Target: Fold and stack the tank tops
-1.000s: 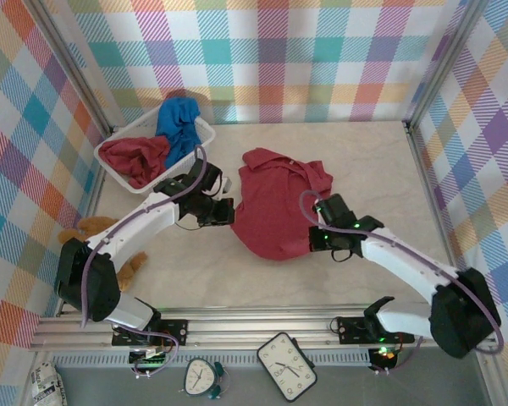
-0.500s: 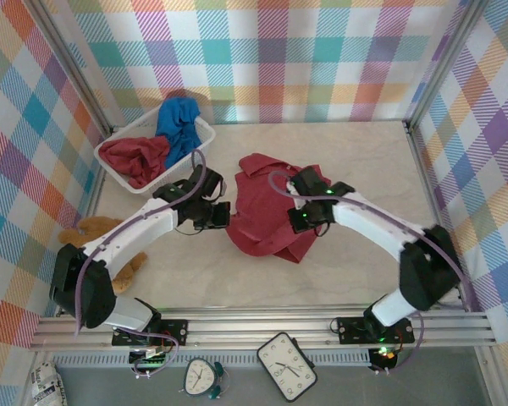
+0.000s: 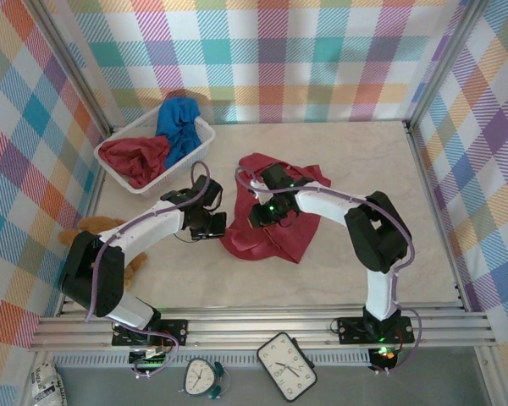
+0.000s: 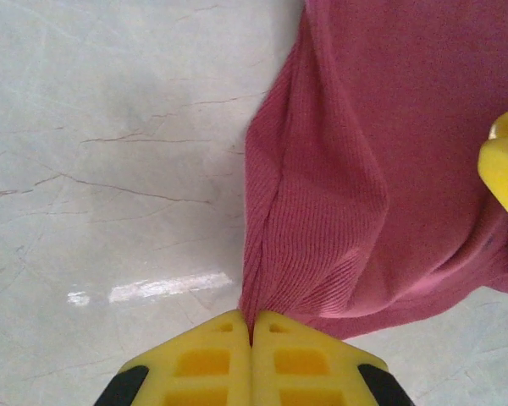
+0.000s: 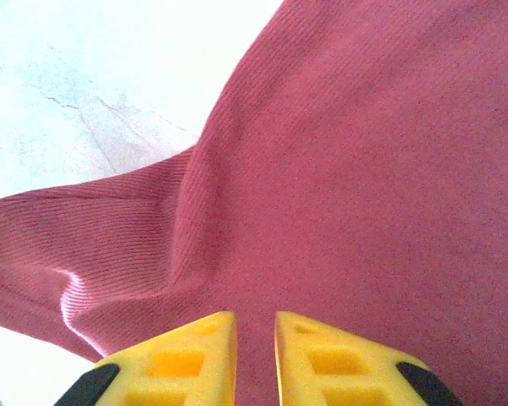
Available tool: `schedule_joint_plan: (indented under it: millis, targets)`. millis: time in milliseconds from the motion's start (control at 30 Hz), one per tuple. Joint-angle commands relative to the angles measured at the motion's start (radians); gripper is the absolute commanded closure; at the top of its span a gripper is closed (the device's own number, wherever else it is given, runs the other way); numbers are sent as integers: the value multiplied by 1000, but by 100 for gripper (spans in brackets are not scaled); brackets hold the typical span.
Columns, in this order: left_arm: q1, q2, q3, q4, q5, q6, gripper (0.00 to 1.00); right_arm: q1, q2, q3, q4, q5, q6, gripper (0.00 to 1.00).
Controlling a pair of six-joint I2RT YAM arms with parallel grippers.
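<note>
A dark red tank top [image 3: 275,244] lies crumpled in the middle of a pale marble-patterned table [image 3: 389,169], bunched into an uneven heap with one folded flap at its far edge. Up close the cloth is a fine ribbed knit – soft, with long creases running through it.

The left gripper [image 3: 218,225] sits at the heap's left edge. In the left wrist view its yellow fingers [image 4: 205,359] are pressed tightly together, with a rolled edge of the red cloth pinched between the tips. The right gripper [image 3: 259,213] rests on top of the heap, close to the left one. In the right wrist view its fingers [image 5: 317,351] stand slightly apart, released, and the ribbed cloth shows through the narrow gap.

At the far left corner a white mesh basket [image 3: 207,131] holds a second dark red top [image 3: 134,157] and a bright blue top [image 3: 178,125], both wadded so that neither necklines nor straps can be made out.

The top on the table is partly covered by the right arm, so its full outline is hard to trace. A brown teddy bear [image 3: 95,227] at the left edge is half hidden behind the left arm. Two clocks [image 3: 286,365] lie below the table rail.
</note>
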Motion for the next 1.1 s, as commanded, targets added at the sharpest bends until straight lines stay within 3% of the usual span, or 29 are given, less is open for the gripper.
schedule_joint_plan:
  millis: [0,167,267,533,867,967,1067]
  targets:
    - [31,-2,-31,11,-14,-4,99,1,-89,-49,50,-43,-11,76]
    - [63,-7,-53,12,-10,11,99,-16,-331,-260,-23,194,-98,71]
    - [80,6,-53,22,5,19,99,-13,-376,-371,-47,257,-156,72]
    - [98,43,-29,29,32,30,99,111,-304,-376,52,375,-338,69]
    - [103,11,-59,9,18,42,99,144,-156,-267,-13,491,-365,68]
    - [107,7,-62,-3,8,55,99,144,-179,-280,-43,529,-385,67]
    - [118,9,-64,-6,5,65,99,145,-267,-330,-30,481,-377,61]
